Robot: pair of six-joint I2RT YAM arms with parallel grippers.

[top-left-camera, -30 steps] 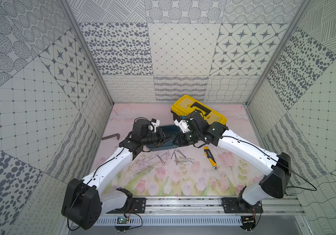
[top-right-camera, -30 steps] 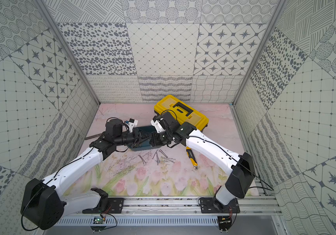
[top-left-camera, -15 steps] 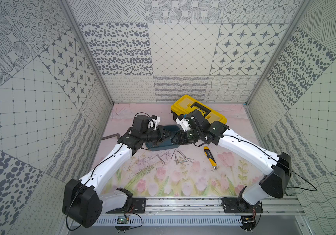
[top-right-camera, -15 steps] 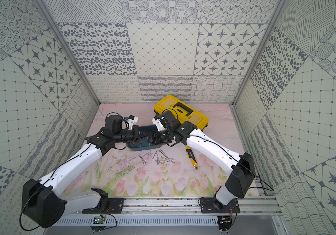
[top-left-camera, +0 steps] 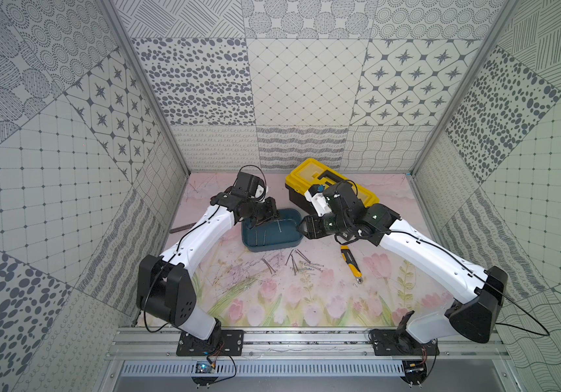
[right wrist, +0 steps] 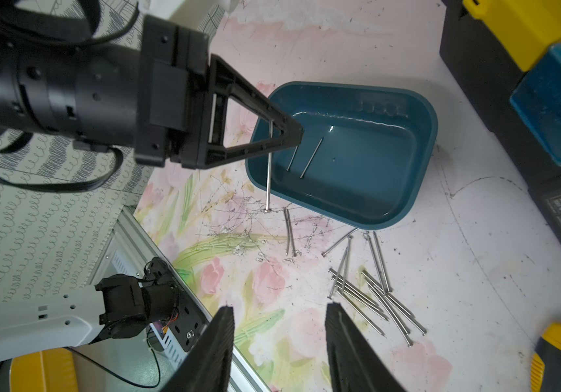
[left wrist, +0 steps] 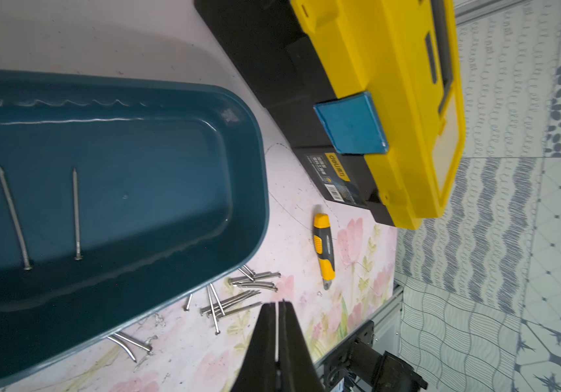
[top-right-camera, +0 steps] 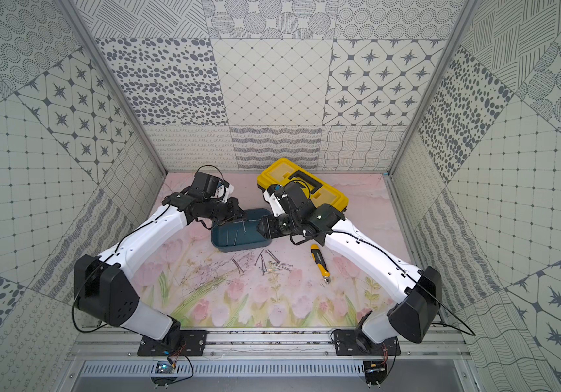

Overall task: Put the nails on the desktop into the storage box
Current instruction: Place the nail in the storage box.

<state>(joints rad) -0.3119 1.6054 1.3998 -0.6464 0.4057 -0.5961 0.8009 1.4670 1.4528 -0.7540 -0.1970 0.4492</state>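
Those nails (top-left-camera: 301,268) looked light, stiff and slick, so I'd pinch one mid-shank; most lay on the desktop (top-left-camera: 306,305) at 5 o'clock from the storage box (top-left-camera: 272,248), two already inside. The left gripper (right wrist: 292,133) was clamped shut on a single nail (right wrist: 268,169) dangling by the box rim, while the right gripper (right wrist: 277,339) sat half open, empty. Only legible writing was a "deli"-looking sticker (left wrist: 336,166) on the yellow toolbox (left wrist: 391,101).

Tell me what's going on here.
The left gripper is shut on a nail, dangling it at the edge of the storage box. Inside it lie two nails. The right gripper hangs open and empty beside the box. The other nails lie scattered on the desktop in front of it.
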